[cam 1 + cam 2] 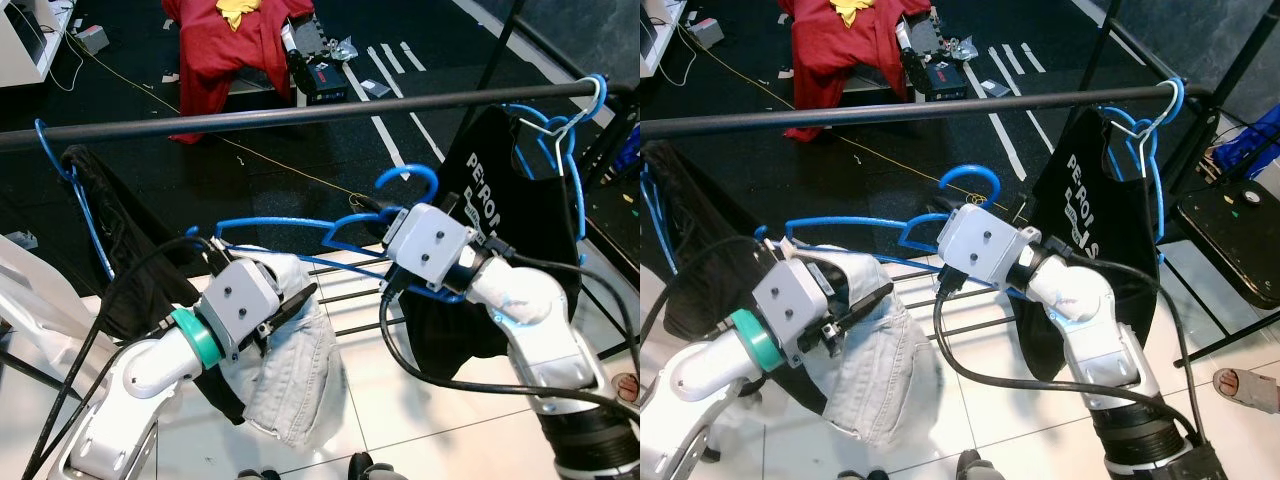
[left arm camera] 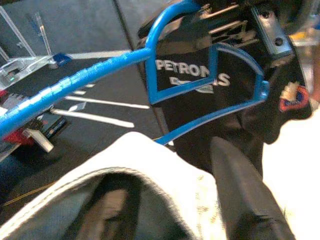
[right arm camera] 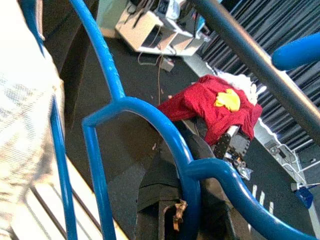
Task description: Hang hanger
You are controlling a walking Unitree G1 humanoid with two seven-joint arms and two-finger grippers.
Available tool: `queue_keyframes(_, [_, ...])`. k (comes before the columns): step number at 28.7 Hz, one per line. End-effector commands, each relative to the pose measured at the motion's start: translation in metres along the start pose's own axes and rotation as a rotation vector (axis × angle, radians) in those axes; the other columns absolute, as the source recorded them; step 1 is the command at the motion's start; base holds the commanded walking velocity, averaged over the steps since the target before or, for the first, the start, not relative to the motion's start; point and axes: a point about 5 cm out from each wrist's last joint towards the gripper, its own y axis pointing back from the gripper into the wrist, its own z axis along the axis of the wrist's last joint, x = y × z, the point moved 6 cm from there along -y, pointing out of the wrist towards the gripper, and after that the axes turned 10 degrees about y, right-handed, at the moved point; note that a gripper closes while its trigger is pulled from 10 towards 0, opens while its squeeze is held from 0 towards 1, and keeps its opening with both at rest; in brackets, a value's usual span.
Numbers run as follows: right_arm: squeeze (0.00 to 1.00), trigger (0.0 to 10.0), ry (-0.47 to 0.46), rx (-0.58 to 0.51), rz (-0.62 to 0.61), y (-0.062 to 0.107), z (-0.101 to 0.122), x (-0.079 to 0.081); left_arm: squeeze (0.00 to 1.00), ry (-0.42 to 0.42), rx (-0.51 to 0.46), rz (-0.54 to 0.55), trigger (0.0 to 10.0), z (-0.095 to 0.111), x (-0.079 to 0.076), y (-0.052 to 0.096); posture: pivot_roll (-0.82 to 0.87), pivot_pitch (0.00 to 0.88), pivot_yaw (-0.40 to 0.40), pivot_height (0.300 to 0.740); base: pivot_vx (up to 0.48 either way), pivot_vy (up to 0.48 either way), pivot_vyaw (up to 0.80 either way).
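Hanger (image 1: pixel 300 232), blue, sits below the rail (image 1: pixel 300 112) with its hook (image 1: pixel 408 180) curling up short of the bar, pale jeans (image 1: pixel 295 375) draped over it. The right gripper (image 3: pixel 175 220) is clamped on the hanger near the hook. The left gripper (image 1: pixel 290 305) is open around the jeans' edge at the hanger's other end. On the rail hang a black shirt (image 1: pixel 490 215) and a dark garment (image 1: pixel 100 220). A red garment (image 1: pixel 230 40) lies behind.

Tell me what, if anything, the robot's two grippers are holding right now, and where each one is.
The right gripper holds the blue hanger near its hook; the left gripper holds nothing, open around the edge of the pale garment draped on it.
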Motion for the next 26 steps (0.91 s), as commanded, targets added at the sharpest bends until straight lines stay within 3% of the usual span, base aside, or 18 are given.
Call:
queue_keyframes(1, [0.0, 10.0, -0.017, 0.009, -0.002, 0.0, -0.004, 0.009, 1.0, 0.027, -0.03, 0.007, 10.0, 0.009, -0.003, 0.001, -0.11, 0.17, 0.052, 0.74, 0.0, 0.0, 0.0])
queue_keyframes(2, [0.0, 10.0, -0.022, 0.009, -0.02, -0.001, -0.004, 0.009, 1.0, 0.056, -0.026, 0.024, 10.0, 0.008, -0.002, 0.001, -0.11, 0.17, 0.052, 0.74, 0.0, 0.0, 0.0])
queue_keyframes(3, [0.0, 10.0, -0.03, 0.008, -0.043, -0.003, -0.005, 0.01, 0.0, 0.083, -0.028, 0.036, 10.0, 0.009, 0.0, 0.002, -0.11, 0.172, 0.052, 0.74, 0.0, 0.0, 0.0])
queue_keyframes(5, [0.0, 10.0, -0.035, 0.009, -0.064, -0.004, -0.005, 0.01, 0.0, 0.106, -0.029, 0.033, 10.0, 0.01, -0.001, 0.004, -0.11, 0.172, 0.052, 0.74, 0.0, 0.0, 0.0])
queue_keyframes(9, [0.0, 10.0, -0.062, 0.006, -0.123, -0.007, -0.004, 0.004, 0.0, 0.025, 0.011, -0.011, 10.0, 0.004, -0.008, 0.007, -0.11, 0.173, 0.05, 0.74, 0.0, 0.0, 0.0])
queue_keyframes(10, [0.0, 10.0, -0.067, 0.001, -0.159, -0.01, -0.002, -0.002, 0.0, -0.096, 0.046, -0.008, 10.0, -0.002, -0.009, 0.006, -0.1, 0.174, 0.047, 0.74, 0.0, 0.0, 0.0])
queue_keyframes(15, [0.0, 10.0, -0.052, -0.001, -0.193, -0.011, -0.001, -0.007, 0.0, 0.027, 0.013, 0.041, 10.0, 0.001, -0.005, 0.003, -0.11, 0.175, 0.046, 0.74, 0.0, 0.0, 0.0])
queue_keyframes(17, [0.0, 10.0, -0.036, 0.003, -0.205, -0.01, -0.002, -0.011, 0.0, -0.01, 0.02, 0.092, 10.0, 0.001, 0.003, 0.0, -0.11, 0.175, 0.046, 0.74, 0.0, 0.0, 0.0])
queue_keyframes(22, [0.0, 10.0, -0.028, 0.003, -0.21, -0.01, -0.002, -0.012, 0.0, -0.003, 0.018, 0.098, 10.0, 0.001, 0.003, -0.002, -0.11, 0.174, 0.041, 0.74, 0.0, 0.0, 0.0])
queue_keyframes(23, [0.0, 10.0, -0.023, 0.0, -0.213, -0.01, -0.001, -0.013, 0.0, -0.08, 0.035, 0.131, 10.0, -0.001, 0.006, -0.006, -0.11, 0.173, 0.041, 0.74, 0.0, 0.0, 0.0])
queue_keyframes(24, [0.0, 10.0, -0.023, 0.0, -0.213, -0.01, -0.001, -0.013, 0.0, -0.08, 0.035, 0.131, 10.0, -0.001, 0.006, -0.006, -0.11, 0.173, 0.041, 0.74, 0.0, 0.0, 0.0])
queue_keyframes(25, [0.0, 10.0, 0.003, -0.014, -0.24, -0.011, 0.004, -0.023, 0.0, -0.148, -0.062, 0.23, 10.0, 0.02, 0.016, -0.016, -0.11, 0.17, 0.037, 0.74, 0.0, 0.0, 0.0])
queue_keyframes(26, [0.0, 10.0, 0.003, -0.014, -0.24, -0.011, 0.004, -0.023, 0.0, -0.148, -0.062, 0.23, 10.0, 0.02, 0.016, -0.016, -0.11, 0.17, 0.037, 0.74, 0.0, 0.0, 0.0])
